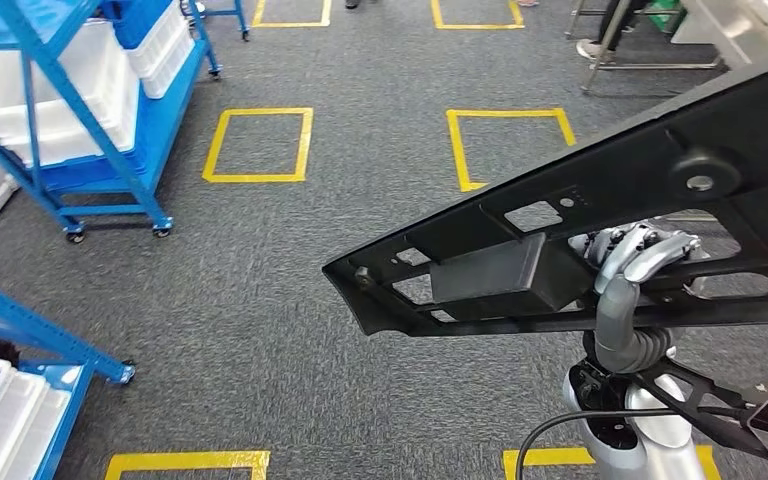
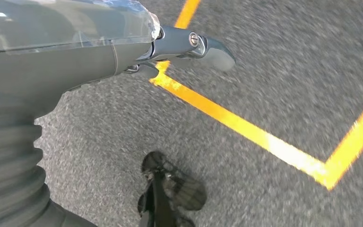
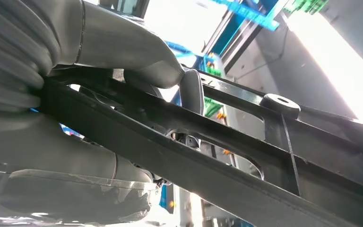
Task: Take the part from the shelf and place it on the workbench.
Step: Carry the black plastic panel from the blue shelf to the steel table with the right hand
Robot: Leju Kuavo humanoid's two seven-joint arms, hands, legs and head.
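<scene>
- The right hand (image 1: 638, 255), silver with a grey ribbed wrist cover, rises from the lower right of the head view and grips the large black plastic part (image 1: 520, 270), a long flat frame with cut-out openings, a box-shaped block near its middle and a round boss toward its far end.
- In the right wrist view the thick grey thumb (image 3: 139, 61) lies over one bar of the black part (image 3: 227, 156) while the darker fingers (image 3: 191, 92) curl round from the other side, so the frame is clamped between them.
- The part is held up in the air over the floor, tilted, its pointed end reaching toward the middle of the head view and its wider end running off the right edge.
- The left hand (image 2: 189, 45) hangs over the grey carpet (image 2: 274, 66), one metal finger stretched out straight; whether the others are open or curled I cannot tell, and nothing shows in it.
- Below the part lies grey carpet floor (image 1: 290, 290) marked with yellow tape squares (image 1: 258, 145).
- At the near left stands a corner of a blue metal rack (image 1: 30, 340) with white bins.
- Farther off at the upper left is a blue wheeled shelf (image 1: 90, 110) holding white plastic crates (image 1: 100, 70).
- At the far upper right are metal table legs and a person's shoe (image 1: 592, 48).
</scene>
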